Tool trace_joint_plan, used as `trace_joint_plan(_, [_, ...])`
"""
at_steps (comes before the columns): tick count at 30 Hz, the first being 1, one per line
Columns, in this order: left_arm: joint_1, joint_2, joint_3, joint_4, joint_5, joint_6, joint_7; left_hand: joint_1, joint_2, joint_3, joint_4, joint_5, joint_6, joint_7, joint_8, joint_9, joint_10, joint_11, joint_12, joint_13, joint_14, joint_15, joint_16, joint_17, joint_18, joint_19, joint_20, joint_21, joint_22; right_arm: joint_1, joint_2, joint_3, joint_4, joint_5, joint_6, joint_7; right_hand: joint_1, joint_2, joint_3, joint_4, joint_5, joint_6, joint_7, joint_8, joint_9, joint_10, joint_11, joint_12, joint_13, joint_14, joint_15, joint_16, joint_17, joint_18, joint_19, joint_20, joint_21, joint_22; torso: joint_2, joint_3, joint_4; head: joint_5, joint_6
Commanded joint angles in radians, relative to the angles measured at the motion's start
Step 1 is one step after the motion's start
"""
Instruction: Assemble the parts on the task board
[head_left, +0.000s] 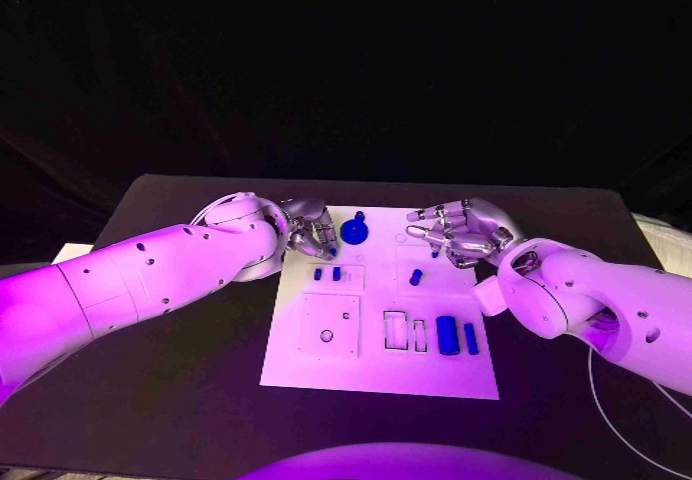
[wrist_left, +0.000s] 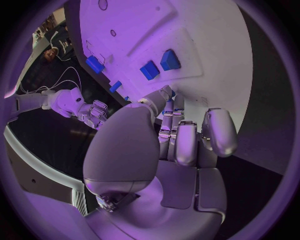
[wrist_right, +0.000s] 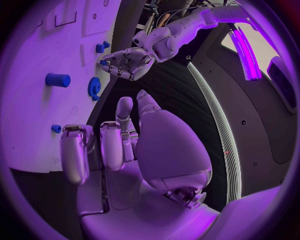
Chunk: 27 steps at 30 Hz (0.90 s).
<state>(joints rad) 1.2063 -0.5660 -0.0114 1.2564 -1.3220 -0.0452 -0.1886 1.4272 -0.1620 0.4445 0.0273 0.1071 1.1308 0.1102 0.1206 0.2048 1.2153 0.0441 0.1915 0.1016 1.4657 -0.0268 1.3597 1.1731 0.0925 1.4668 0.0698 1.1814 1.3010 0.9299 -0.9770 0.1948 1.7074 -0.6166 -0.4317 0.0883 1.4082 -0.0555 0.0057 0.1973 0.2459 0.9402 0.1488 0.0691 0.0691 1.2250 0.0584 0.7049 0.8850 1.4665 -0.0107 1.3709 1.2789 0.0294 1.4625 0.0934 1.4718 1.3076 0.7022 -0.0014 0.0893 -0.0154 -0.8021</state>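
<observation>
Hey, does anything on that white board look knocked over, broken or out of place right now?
Nothing stands out. The task board lies flat and square on the table, and the blue parts, such as the gear and the long pieces, sit tidily on it. The left hand and right hand are at its far end; no damage is visible.

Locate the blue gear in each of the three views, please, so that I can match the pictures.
Head view: blue gear at the task board's far end, between both hands.
Left wrist view: I cannot make it out.
Right wrist view: blue gear at the board's edge.
Shared landmark: the left hand beside it.
</observation>
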Motion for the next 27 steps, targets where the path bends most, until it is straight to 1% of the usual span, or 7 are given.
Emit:
trace_joint_plan(1, [-0.001,0.001,-0.001,-0.003,-0.010,0.021,-0.011,-0.008,-0.001,0.006,0.001,-0.003,0.005,-0.002,-0.004,0.001,0.007,0.001,-0.003,-0.001,0.033,-0.009,-0.004,0.000,-0.014,0.026,-0.006,0.004,0.001,-0.001,0.000,0.000,0.002,0.002,0.015,0.010,-0.008,0.005,-0.006,-0.001,0.007,0.000,-0.001,0.000,0.001,0.005,-0.003,0.003,0.001,0.046,-0.010,-0.002,0.001,0.012,0.006,-0.007,-0.001,0.088,0.000,-0.0006,-0.0009,0.000,0.000])
trace_joint_plan(5, [-0.001,0.001,-0.001,-0.004,-0.010,0.020,-0.012,-0.008,-0.001,0.006,0.001,-0.003,0.005,-0.002,-0.004,0.001,0.007,0.001,-0.003,-0.001,0.033,-0.009,-0.004,0.000,-0.014,0.026,-0.006,0.004,0.001,-0.001,0.001,0.000,0.002,0.002,0.016,0.010,-0.008,0.005,-0.006,-0.001,0.007,0.000,-0.001,0.000,0.001,0.005,-0.003,0.003,0.001,0.046,-0.010,-0.002,0.001,0.012,0.006,-0.007,-0.001,0.088,0.000,-0.0004,-0.0009,0.000,-0.001])
trace_joint_plan(7, [-0.001,0.001,-0.001,-0.004,-0.011,0.019,-0.012,-0.008,-0.001,0.007,0.001,-0.003,0.005,-0.002,-0.005,0.001,0.008,0.001,-0.003,-0.001,0.033,-0.009,-0.004,0.000,-0.015,0.026,-0.006,0.004,0.002,-0.001,0.001,0.000,0.001,0.002,0.016,0.010,-0.008,0.005,-0.006,-0.001,0.007,0.000,-0.001,0.000,0.001,0.005,-0.003,0.003,0.001,0.046,-0.010,-0.002,0.001,0.012,0.006,-0.007,-0.001,0.088,0.000,-0.0012,-0.0007,0.000,-0.001])
trace_joint_plan(13, [-0.001,0.000,-0.001,-0.004,-0.008,0.020,-0.012,-0.010,-0.002,0.007,0.000,-0.003,0.003,-0.001,-0.007,0.000,0.007,0.002,-0.007,-0.001,0.033,-0.009,-0.003,0.000,-0.015,0.027,-0.006,0.009,0.005,-0.001,0.001,0.000,0.001,0.002,0.017,0.010,-0.008,0.005,-0.006,-0.001,0.007,0.000,-0.001,0.000,0.001,0.005,-0.003,0.003,0.001,0.046,-0.010,-0.002,0.001,0.012,0.006,-0.007,-0.001,0.088,0.000,-0.0004,0.0006,0.000,-0.002])
trace_joint_plan(18, [-0.001,0.001,-0.001,-0.005,-0.005,0.023,-0.014,-0.016,-0.005,0.009,-0.003,-0.003,-0.007,0.004,-0.017,-0.006,0.004,0.005,-0.018,-0.002,0.033,-0.006,-0.003,-0.001,-0.016,0.026,-0.005,0.010,0.007,-0.001,0.002,0.000,0.001,0.002,0.018,0.010,-0.008,0.005,-0.006,-0.001,0.007,0.000,-0.001,0.000,0.001,0.005,-0.003,0.003,0.001,0.046,-0.010,-0.002,0.001,0.012,0.006,-0.007,-0.001,0.088,0.000,-0.0002,-0.0009,0.002,-0.002])
trace_joint_plan(22, [-0.001,0.002,-0.001,-0.006,-0.002,0.025,-0.016,-0.019,-0.008,0.012,-0.006,-0.003,-0.023,0.009,-0.030,-0.013,0.004,0.009,-0.025,-0.002,0.032,-0.004,-0.003,-0.003,-0.016,0.025,-0.003,0.011,0.010,-0.001,0.002,0.000,0.001,0.002,0.018,0.010,-0.008,0.005,-0.006,-0.001,0.007,0.000,-0.001,0.000,0.001,0.005,-0.003,0.003,0.001,0.046,-0.010,-0.002,0.001,0.012,0.006,-0.007,-0.001,0.088,0.000,0.0002,-0.0008,0.001,-0.003])
trace_joint_plan(27, [-0.001,0.002,-0.001,-0.007,0.004,0.025,-0.019,-0.027,-0.018,0.014,-0.009,-0.003,-0.070,0.020,-0.059,-0.031,0.002,0.015,-0.037,-0.002,0.031,0.002,-0.003,-0.006,-0.017,0.024,0.001,0.013,0.013,-0.001,0.001,0.000,0.000,0.002,0.020,0.008,-0.008,0.005,-0.007,-0.001,0.007,0.001,-0.001,0.000,0.001,0.004,-0.003,0.001,-0.002,0.046,-0.010,-0.003,0.000,0.013,0.004,-0.007,-0.003,0.086,0.000,0.0004,-0.0009,0.001,-0.003])
